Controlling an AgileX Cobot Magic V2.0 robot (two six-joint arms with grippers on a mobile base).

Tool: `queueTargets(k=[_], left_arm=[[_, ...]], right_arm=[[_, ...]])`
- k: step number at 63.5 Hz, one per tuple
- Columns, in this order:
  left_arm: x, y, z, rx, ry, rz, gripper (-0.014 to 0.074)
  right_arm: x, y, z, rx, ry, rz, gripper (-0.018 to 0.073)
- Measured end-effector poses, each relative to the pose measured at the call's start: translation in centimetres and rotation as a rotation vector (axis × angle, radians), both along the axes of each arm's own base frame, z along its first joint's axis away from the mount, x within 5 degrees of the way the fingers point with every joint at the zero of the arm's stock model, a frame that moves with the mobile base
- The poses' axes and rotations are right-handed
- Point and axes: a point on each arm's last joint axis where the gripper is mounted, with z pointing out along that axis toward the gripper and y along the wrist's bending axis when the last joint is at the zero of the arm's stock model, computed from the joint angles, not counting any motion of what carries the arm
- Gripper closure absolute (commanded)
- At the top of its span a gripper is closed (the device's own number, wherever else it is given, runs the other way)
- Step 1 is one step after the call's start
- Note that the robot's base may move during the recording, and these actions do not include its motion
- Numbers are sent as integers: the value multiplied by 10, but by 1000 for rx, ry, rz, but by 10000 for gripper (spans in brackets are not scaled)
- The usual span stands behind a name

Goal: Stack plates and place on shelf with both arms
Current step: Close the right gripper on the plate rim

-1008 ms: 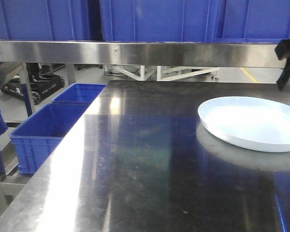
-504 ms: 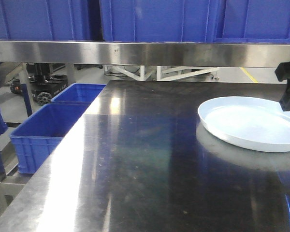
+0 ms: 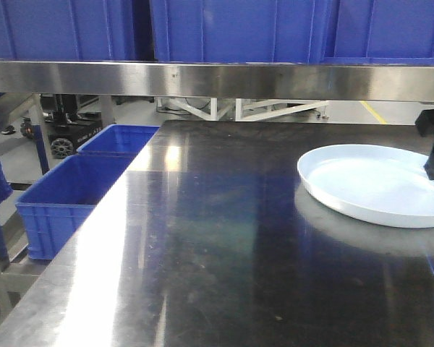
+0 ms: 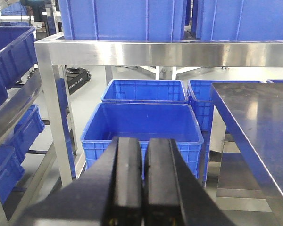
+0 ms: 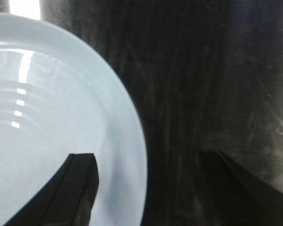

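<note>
- Pale bluish-white, the one plate [image 3: 376, 184] you can see lies flat on the right side of the bench [image 3: 202, 238], below the shelf [image 3: 217, 79]. No second plate shows, so nothing is stacked yet.
- Your right end effector [image 5: 155, 188] is wide open and holds nothing. One of its fingers [image 5: 80, 188] is over the plate's inside and the other is over bare bench, with the rim between them. The pictures do not show whether either finger touches.
- Your left end effector [image 4: 144, 183] is closed tight on nothing. It is off the bench's left edge, facing the floor crates [image 4: 141, 127].
- I judge the task barely begun: the right-hand grasp of the rim is lined up but not made.
- You have yet to close on the rim, bring in the left arm, stack this plate with any other, then lift the stack to the shelf. The shelf crates [image 3: 231, 29] seem to fill that level, so finding room may be awkward.
</note>
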Motion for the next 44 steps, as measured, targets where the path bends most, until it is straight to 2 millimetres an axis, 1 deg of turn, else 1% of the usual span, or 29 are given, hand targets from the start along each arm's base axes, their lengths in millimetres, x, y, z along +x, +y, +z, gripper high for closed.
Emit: queueTargets(k=[15, 34, 38, 44], left_arm=[[0, 0, 0, 0, 0, 0, 495], [0, 0, 0, 0, 0, 0, 495], [0, 0, 0, 0, 0, 0, 495], [0, 0, 0, 0, 0, 0, 495]], right_arm=[[3, 0, 0, 2, -21, -4, 20], [5, 0, -10, 4, 8, -5, 24], [6, 0, -11, 4, 9, -5, 52], [7, 0, -12, 6, 6, -7, 161]])
